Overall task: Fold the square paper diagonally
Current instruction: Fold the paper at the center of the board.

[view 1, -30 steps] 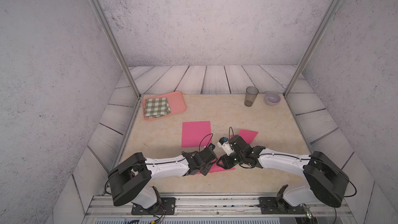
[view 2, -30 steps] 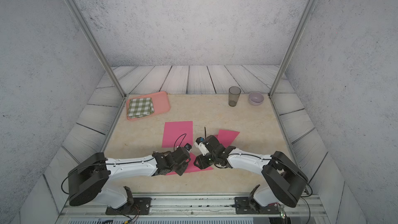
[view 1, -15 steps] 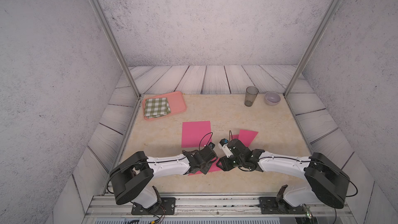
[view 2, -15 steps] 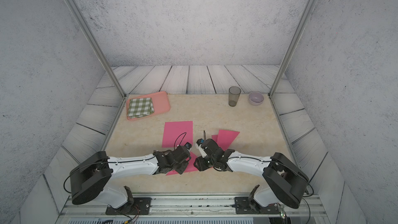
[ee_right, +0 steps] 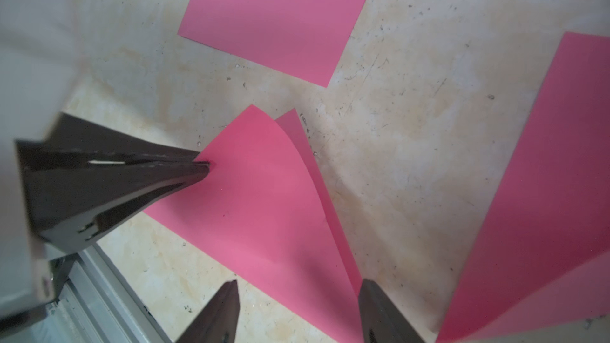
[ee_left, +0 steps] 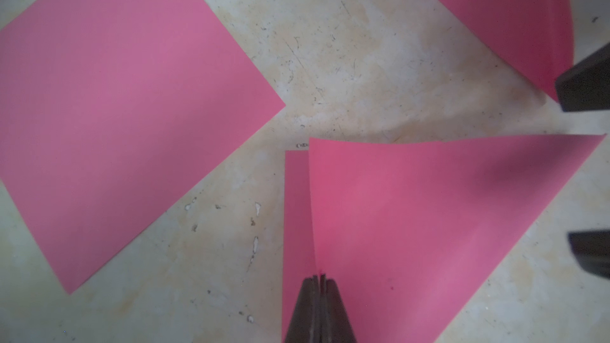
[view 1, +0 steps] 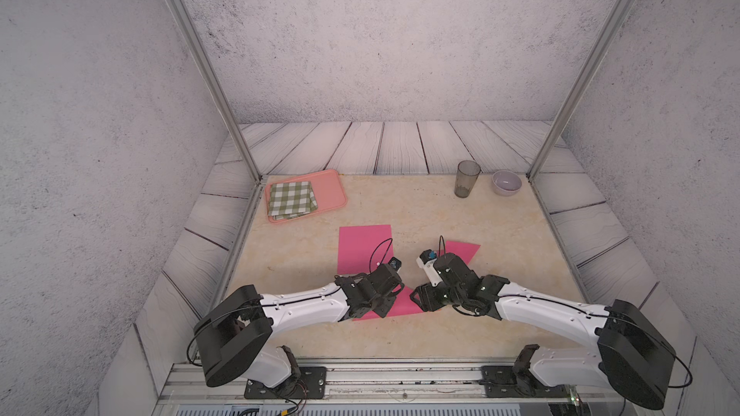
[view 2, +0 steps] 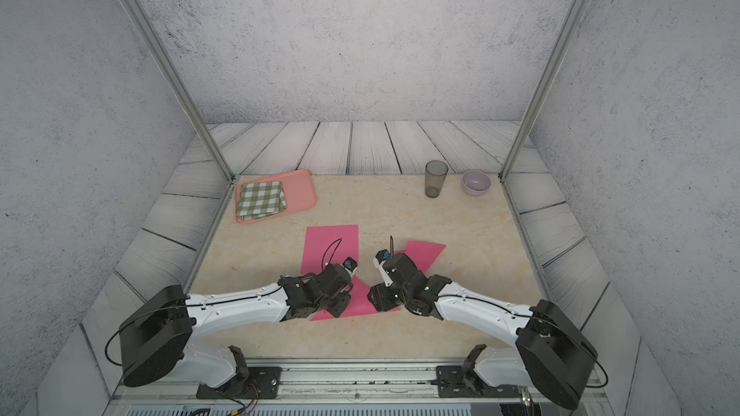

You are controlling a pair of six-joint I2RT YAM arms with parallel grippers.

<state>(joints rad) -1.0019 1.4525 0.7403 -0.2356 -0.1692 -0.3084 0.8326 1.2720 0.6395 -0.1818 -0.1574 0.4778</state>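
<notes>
The pink square paper lies near the table's front between both grippers, with one half turned over onto the other and its top layer bowed up. My left gripper is shut on a corner of that doubled paper; the right wrist view shows the pinch. My right gripper stands open at the paper's opposite end. One of its fingers hangs over the fold's edge and the other over bare table. In both top views the black wrists hide most of the paper.
A flat pink sheet lies just behind the left wrist. A folded pink sheet lies behind the right wrist. A pink tray with a checked cloth is at the back left; a dark cup and a bowl are at the back right.
My right gripper's jaws have spread wider and no longer pinch the paper. The right wrist has shifted slightly to the right. The left gripper stays shut and has risen slightly.
</notes>
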